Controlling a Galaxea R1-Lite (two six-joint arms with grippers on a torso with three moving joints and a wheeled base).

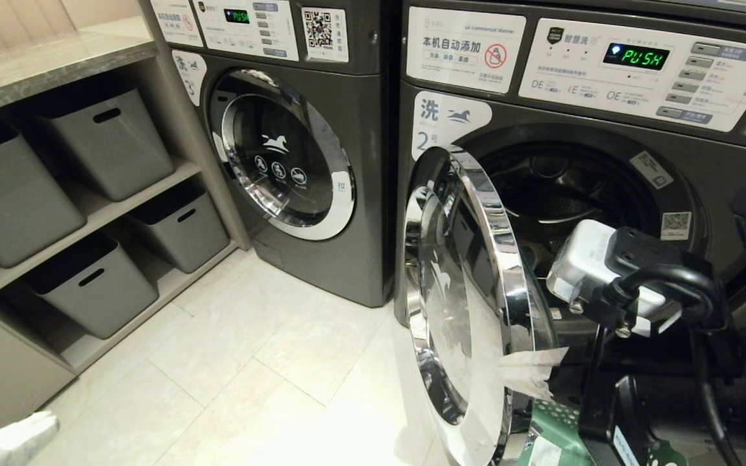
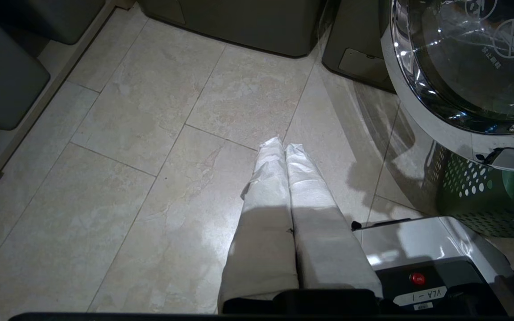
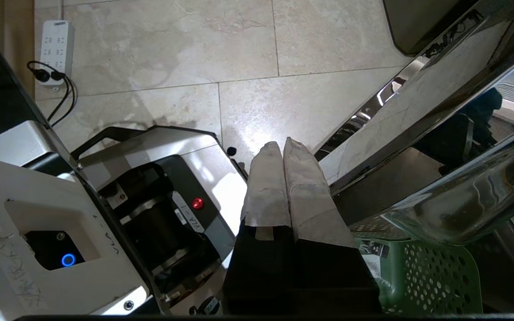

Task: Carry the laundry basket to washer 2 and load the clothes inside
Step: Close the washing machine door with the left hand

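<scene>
Washer 2 (image 1: pixel 441 116) stands in front of me with its chrome-ringed door (image 1: pixel 476 298) swung wide open and the dark drum (image 1: pixel 561 188) exposed. The green perforated laundry basket (image 1: pixel 551 430) sits on the floor below the open door, and it also shows in the wrist views (image 2: pixel 484 196) (image 3: pixel 431 276). The clothes are out of view. My right gripper (image 3: pixel 282 145) is shut and empty. It points down beside the door's edge, above the basket (image 1: pixel 509 370). My left gripper (image 2: pixel 283 145) is shut and empty over bare floor tiles, left of the door.
Washer 3 (image 1: pixel 282 155) stands to the left with its door closed. Grey storage bins (image 1: pixel 107 136) fill the shelves at far left. My own base (image 3: pixel 159 187) is close under the right arm. A power strip (image 3: pixel 54 49) lies on the floor behind it.
</scene>
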